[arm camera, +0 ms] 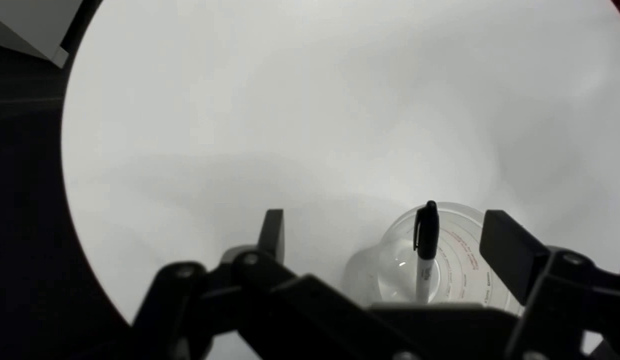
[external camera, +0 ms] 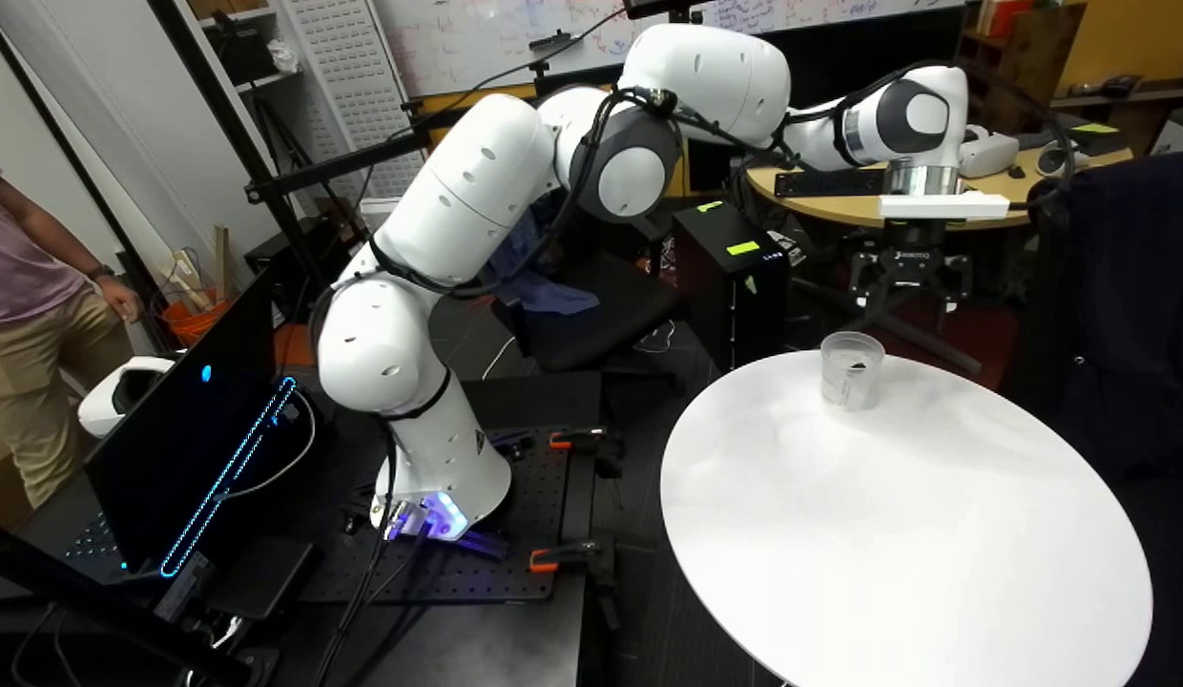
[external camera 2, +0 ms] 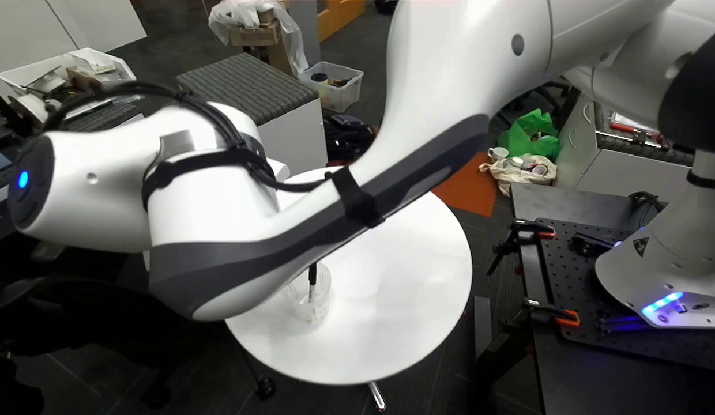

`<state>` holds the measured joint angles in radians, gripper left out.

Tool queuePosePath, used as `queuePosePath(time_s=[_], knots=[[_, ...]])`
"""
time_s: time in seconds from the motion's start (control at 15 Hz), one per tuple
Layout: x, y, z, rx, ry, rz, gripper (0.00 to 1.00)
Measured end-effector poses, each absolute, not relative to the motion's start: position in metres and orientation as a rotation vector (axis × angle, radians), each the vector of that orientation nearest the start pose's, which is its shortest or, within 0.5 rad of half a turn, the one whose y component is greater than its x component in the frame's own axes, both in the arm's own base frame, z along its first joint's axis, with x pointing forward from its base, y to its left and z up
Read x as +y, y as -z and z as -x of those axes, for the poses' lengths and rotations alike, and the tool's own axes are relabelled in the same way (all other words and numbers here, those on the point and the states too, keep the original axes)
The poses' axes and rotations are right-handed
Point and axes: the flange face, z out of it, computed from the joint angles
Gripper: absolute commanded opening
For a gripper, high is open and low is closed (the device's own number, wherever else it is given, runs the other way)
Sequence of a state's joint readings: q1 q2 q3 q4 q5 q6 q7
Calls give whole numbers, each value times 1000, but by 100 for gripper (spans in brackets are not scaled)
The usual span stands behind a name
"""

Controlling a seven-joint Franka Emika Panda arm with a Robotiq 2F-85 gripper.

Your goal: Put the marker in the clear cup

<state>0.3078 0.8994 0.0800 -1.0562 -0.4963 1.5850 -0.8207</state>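
Observation:
The clear cup (external camera: 849,386) stands upright near the edge of the white round table (external camera: 897,534). It also shows in an exterior view (external camera 2: 320,308), partly behind the arm, and in the wrist view (arm camera: 460,250). The marker (arm camera: 428,235), with black cap and light barrel, stands in the cup, cap up and somewhat tilted. It also shows in an exterior view (external camera 2: 312,276), its top hidden by the arm. My gripper (external camera: 906,303) is open and empty, above the table level near the cup. In the wrist view the cup and marker appear between the open fingers (arm camera: 382,225), nearer the right one.
A dark chair or cloth (external camera: 1126,315) stands just past the table edge. A black computer tower (external camera: 735,277) and a wooden desk (external camera: 840,196) are behind. The arm's base is on a black bench with clamps (external camera: 572,556). A person (external camera: 38,315) stands near the bench.

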Motion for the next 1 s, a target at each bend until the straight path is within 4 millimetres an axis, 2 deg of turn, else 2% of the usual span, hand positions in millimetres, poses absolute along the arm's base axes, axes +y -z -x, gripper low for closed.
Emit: queuePosePath(time_s=[0.27,0.53,0.8,1.0], knots=[[175,-303,-715,-1880,-571,2857,100],[122,-322,-716,-1745,-369,2955,100],[69,-334,-704,-1617,-191,3054,100],[39,-340,-687,-1559,-77,3100,100]])
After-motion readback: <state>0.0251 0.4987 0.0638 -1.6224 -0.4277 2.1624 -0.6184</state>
